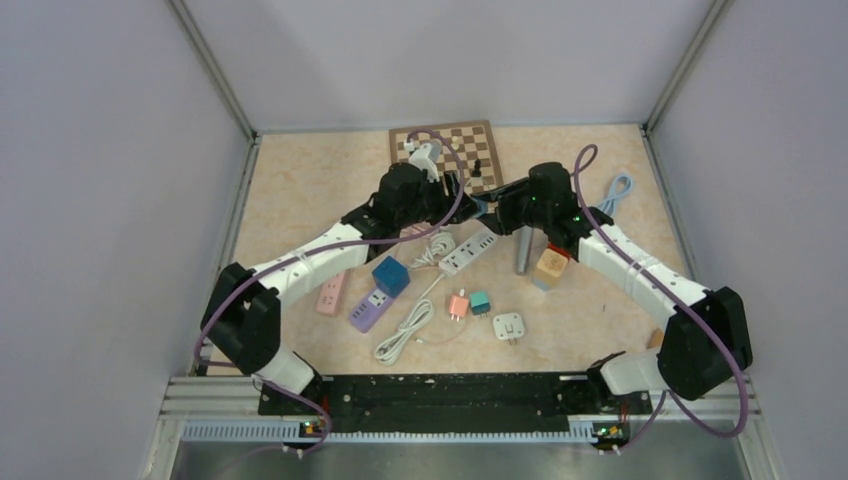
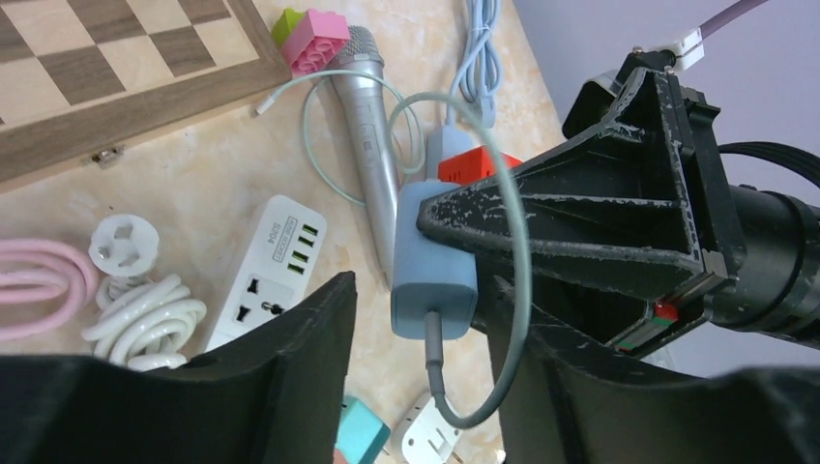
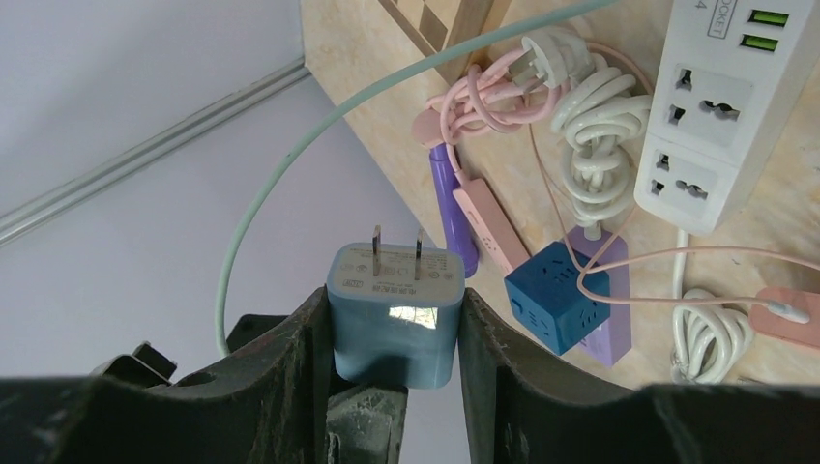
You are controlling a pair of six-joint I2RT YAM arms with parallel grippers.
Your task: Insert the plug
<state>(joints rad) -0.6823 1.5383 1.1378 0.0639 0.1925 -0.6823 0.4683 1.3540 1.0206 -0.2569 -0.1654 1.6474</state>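
Handover of the blue charger (image 3: 395, 314)
Right fingers (image 3: 280, 377) clamp it; left fingers (image 2: 290, 377) gape around it; uneven closing could tilt its prongs (image 3: 375, 244).

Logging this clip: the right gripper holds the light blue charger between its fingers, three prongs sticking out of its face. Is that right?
One detail is off: the light blue charger has two flat prongs, not three, as the right wrist view shows. The right gripper does hold it between its fingers.
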